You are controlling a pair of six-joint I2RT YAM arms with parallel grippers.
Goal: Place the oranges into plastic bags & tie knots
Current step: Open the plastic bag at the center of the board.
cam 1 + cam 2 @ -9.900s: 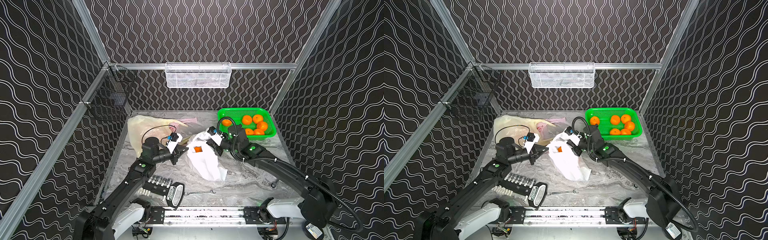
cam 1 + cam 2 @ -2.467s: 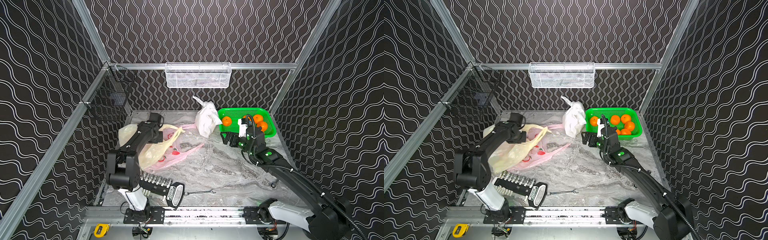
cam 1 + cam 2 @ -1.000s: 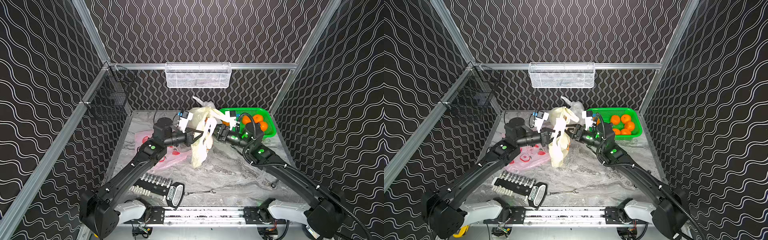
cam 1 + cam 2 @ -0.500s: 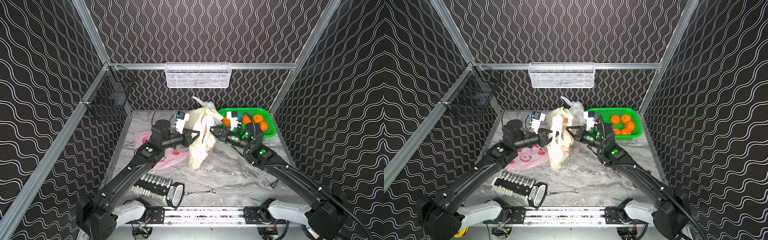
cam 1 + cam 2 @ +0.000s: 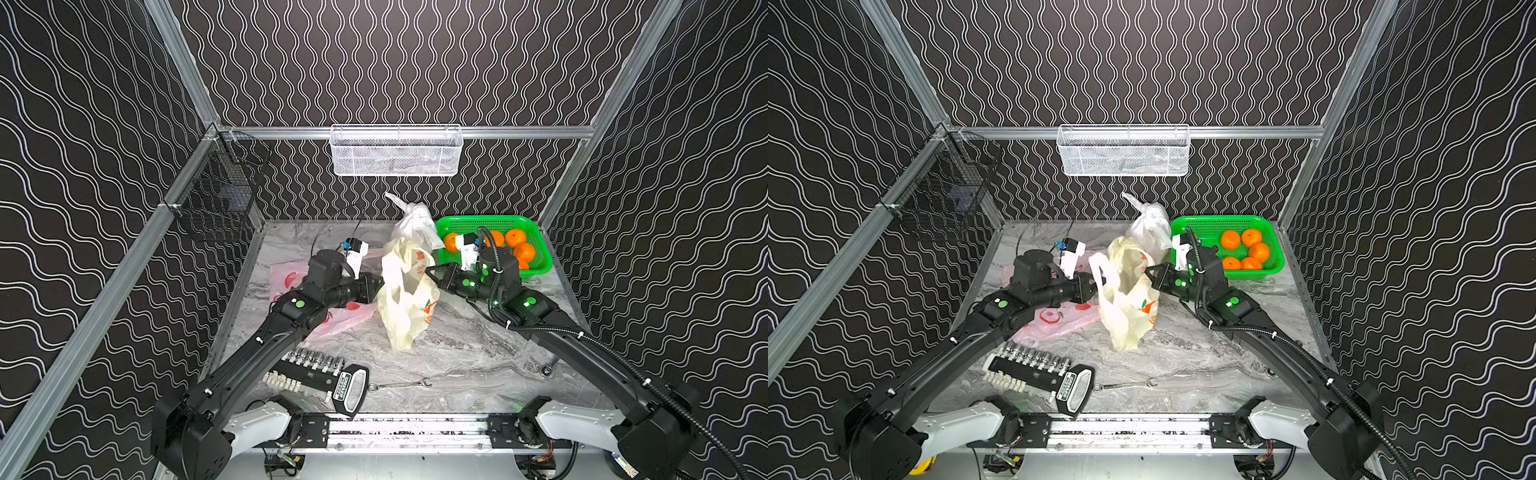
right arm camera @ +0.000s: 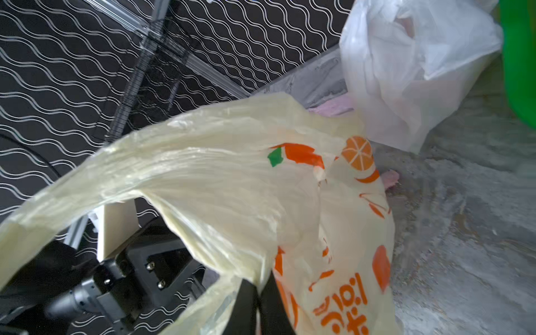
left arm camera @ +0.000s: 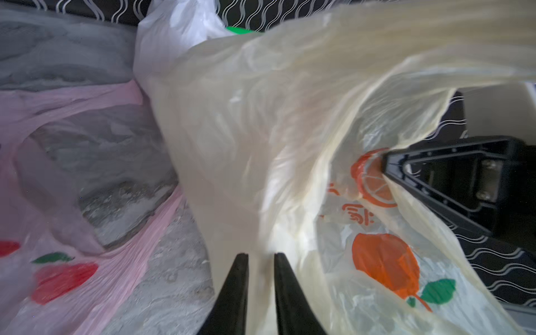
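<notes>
The translucent yellowish plastic bag (image 5: 403,299) (image 5: 1121,307) with orange print hangs upright over the table's middle, its mouth spread between my two grippers. My right gripper (image 5: 428,272) (image 6: 258,285) is shut on the bag's rim on its right side. My left gripper (image 5: 380,284) (image 7: 261,256) is at the bag's left side, jaws a narrow gap apart with yellow film (image 7: 261,116) in and beyond the gap. Behind stands the white bag (image 5: 415,224), its knot's tail sticking up. The pink bag (image 5: 332,320) lies flat under my left arm. Several oranges (image 5: 515,239) sit in the green basket (image 5: 498,220).
A socket set (image 5: 316,374) and a wrench (image 5: 399,384) lie near the front edge. A white mesh basket (image 5: 395,151) hangs on the back wall and a black wire cage (image 5: 220,195) on the left wall. The green basket is right behind my right wrist.
My right gripper has stayed shut on the yellow bag's rim. My left jaws have parted slightly. The bag's mouth has been pulled wider between the two grippers.
</notes>
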